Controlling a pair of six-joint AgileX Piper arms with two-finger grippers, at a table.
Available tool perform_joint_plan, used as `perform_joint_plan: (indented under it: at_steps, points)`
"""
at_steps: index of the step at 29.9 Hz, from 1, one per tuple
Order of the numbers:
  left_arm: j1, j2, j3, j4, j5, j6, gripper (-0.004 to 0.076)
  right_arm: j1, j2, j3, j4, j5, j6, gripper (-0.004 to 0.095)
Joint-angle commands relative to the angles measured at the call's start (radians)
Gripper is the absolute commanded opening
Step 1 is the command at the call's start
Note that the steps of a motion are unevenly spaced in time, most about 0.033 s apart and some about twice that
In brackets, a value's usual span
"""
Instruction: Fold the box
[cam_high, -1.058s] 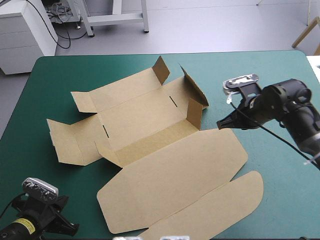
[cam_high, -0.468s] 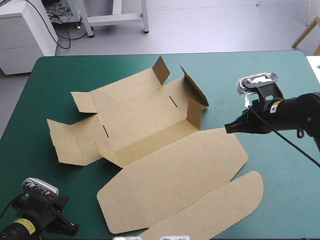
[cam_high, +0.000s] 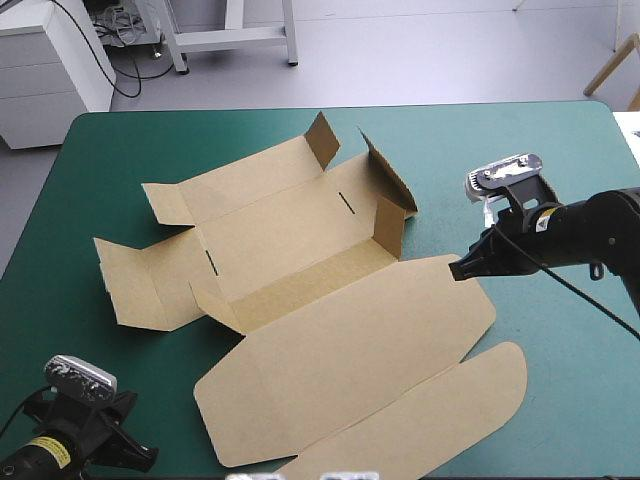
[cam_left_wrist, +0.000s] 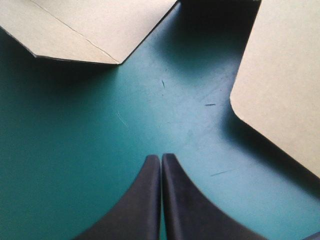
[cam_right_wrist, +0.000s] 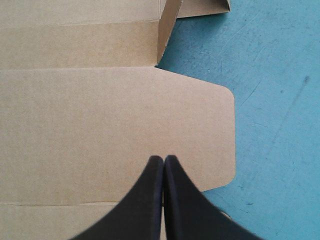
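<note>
The box (cam_high: 300, 270) lies central on the counter (cam_high: 520, 150), largely flat: only far-right flaps (cam_high: 390, 215) stand, and the lid (cam_high: 350, 360) is spread near. The right gripper (cam_high: 460, 268) is clenched, empty, over the lid's right corner. The left gripper (cam_left_wrist: 161, 157) is clenched, empty, near-left. Most folding remains.

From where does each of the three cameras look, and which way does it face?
High view: above and behind the robot, facing forward and down on the teal-green table cover and the cut brown cardboard box; both arms show, left tool and right tool.
Left wrist view: above the left wrist, looking along its shut tool at bare cover between two box edges.
Right wrist view: above the right wrist, looking along its shut tool over the box's rounded lid panel.
Shared by both wrist views: box and cover.
</note>
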Motion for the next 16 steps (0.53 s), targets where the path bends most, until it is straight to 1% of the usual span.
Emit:
perform_joint_plan:
  at_steps: [1,2,5,10,11,13,16]
  points:
    - [0.0,0.012,-0.02,-0.005,-0.057,-0.013,-0.001,-0.005,-0.022,-0.023,0.013,-0.04,-0.035,0.0027]
    - [0.0,0.012,-0.02,-0.005,-0.057,-0.013,-0.001,-0.005,-0.022,-0.023,0.013,-0.04,-0.034,0.0054]
    - [0.0,0.012,-0.02,-0.005,-0.057,-0.013,-0.001,-0.005,-0.022,-0.023,0.013,-0.04,-0.034,0.0193]
    - [0.0,0.012,-0.02,-0.005,-0.057,-0.013,-0.001,-0.005,-0.022,-0.023,0.015,-0.04,-0.021,0.0483]
    - [0.0,0.012,-0.02,-0.005,-0.057,-0.013,-0.001,-0.005,-0.022,-0.023,0.019,-0.04,-0.021,0.0527]
    - [0.0,0.012,-0.02,-0.005,-0.057,-0.013,-0.001,-0.005,-0.022,-0.023,0.042,-0.04,-0.021,0.0565]
    - [0.0,0.012,-0.02,-0.005,-0.057,-0.013,-0.001,-0.005,-0.022,-0.023,0.083,-0.04,-0.021,0.0567]
